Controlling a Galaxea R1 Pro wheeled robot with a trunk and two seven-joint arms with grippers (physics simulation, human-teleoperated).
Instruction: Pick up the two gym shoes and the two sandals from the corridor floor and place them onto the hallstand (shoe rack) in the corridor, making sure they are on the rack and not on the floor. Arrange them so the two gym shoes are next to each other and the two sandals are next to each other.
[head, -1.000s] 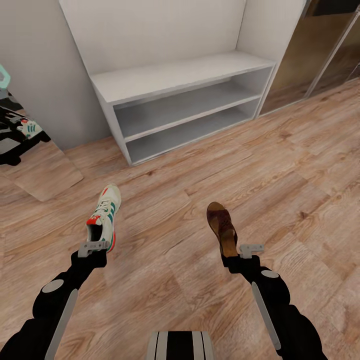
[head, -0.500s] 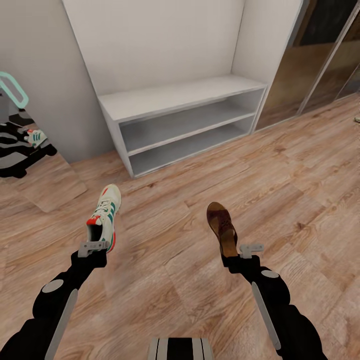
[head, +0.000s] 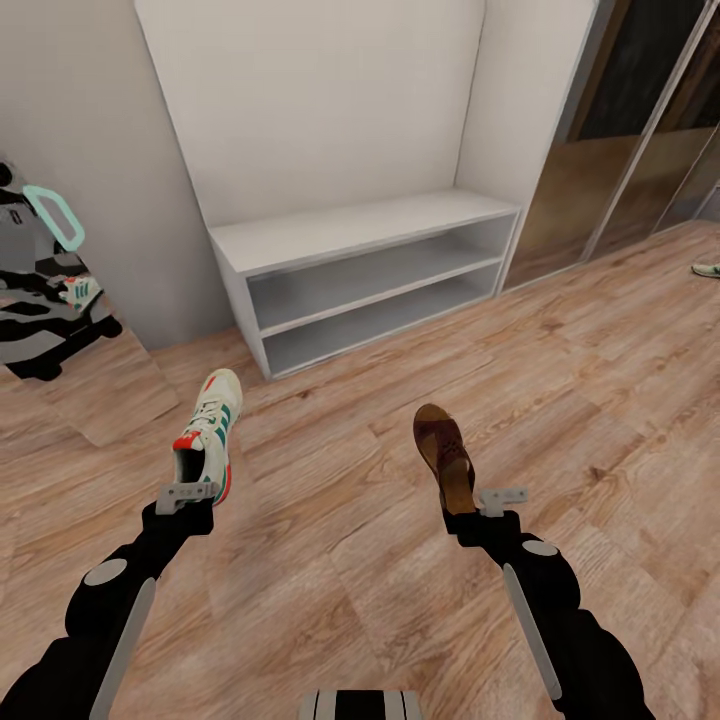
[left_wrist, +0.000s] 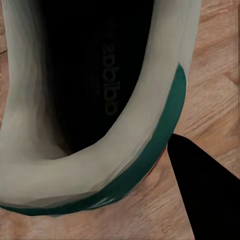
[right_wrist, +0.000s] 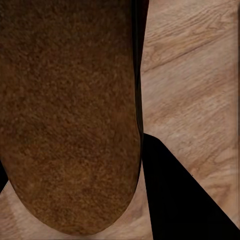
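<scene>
Here the left hand (head: 185, 497) is clamped on the heel of a gym shoe (head: 208, 432) and the right hand (head: 487, 500) on a sandal (head: 444, 455), both pointing toward the hallstand (head: 330, 235) in the upper centre, nearer the left arm.

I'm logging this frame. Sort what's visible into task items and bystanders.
Task items: gym shoe in left gripper; sandal in right gripper; second gym shoe on corridor floor; hallstand, the low white two-shelf bench.
Bystanders: mirror; glossy sliding doors.
</scene>
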